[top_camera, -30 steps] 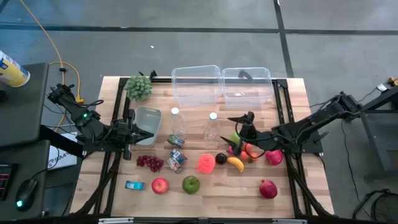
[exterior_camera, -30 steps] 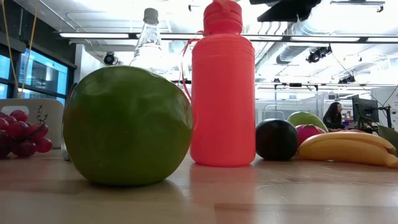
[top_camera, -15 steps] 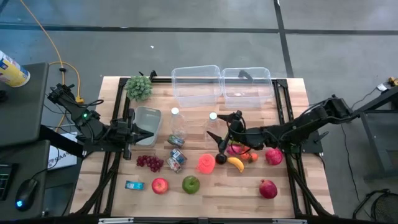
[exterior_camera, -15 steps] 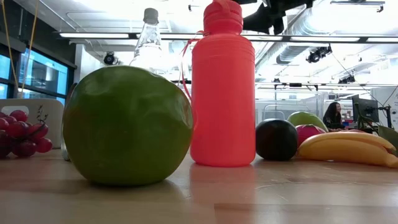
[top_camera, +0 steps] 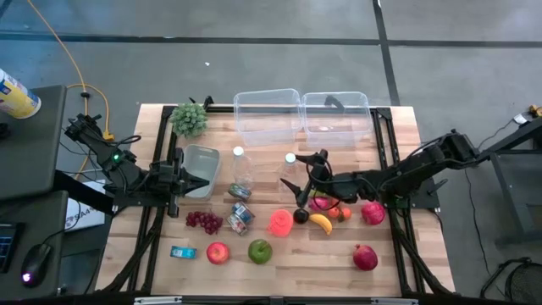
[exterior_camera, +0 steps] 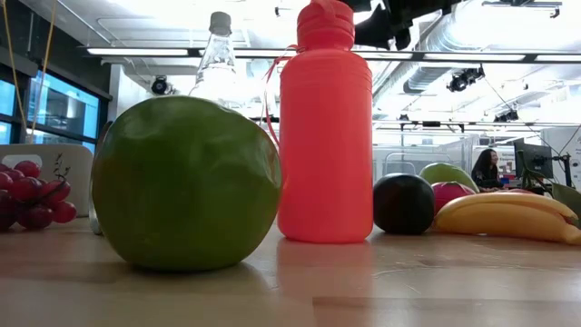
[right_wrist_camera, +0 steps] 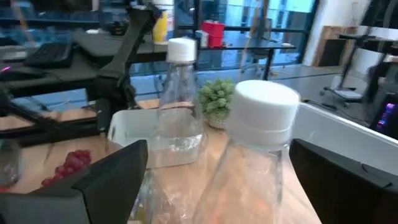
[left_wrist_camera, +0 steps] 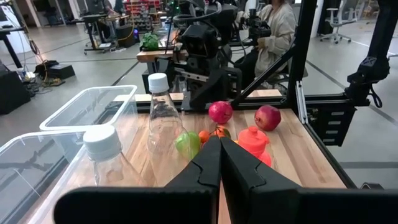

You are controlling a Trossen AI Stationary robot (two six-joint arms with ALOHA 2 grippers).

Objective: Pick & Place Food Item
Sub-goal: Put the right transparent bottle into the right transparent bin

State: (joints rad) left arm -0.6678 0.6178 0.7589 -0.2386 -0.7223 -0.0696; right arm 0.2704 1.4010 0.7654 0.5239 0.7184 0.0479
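Observation:
My right gripper (top_camera: pixel 299 179) is open and reaches from the table's right to a clear bottle with a white cap (top_camera: pixel 290 172). In the right wrist view its two fingers stand on either side of this bottle (right_wrist_camera: pixel 249 155), and I cannot tell whether they touch it. A second clear bottle (top_camera: pixel 241 172) stands upright to its left. A pink bottle (top_camera: pixel 280 222), a dark plum (top_camera: pixel 301 216), a banana (top_camera: pixel 320 223) and a green apple (top_camera: pixel 260 250) lie nearer the front. My left gripper (top_camera: pixel 200 185) is shut and empty at the left, beside a white tub (top_camera: pixel 201 159).
Two clear bins (top_camera: pixel 268 114) (top_camera: pixel 336 114) stand at the far edge, with a green bunch (top_camera: pixel 189 119) to their left. Grapes (top_camera: pixel 203 222), a can (top_camera: pixel 240 212), a red apple (top_camera: pixel 218 252), a blue packet (top_camera: pixel 182 252) and a pomegranate (top_camera: pixel 365 257) lie toward the front.
My right gripper has gone toward the table's left, from above the fruit pile to the capped clear bottle, and has come to rest there. The objects have stayed in place.

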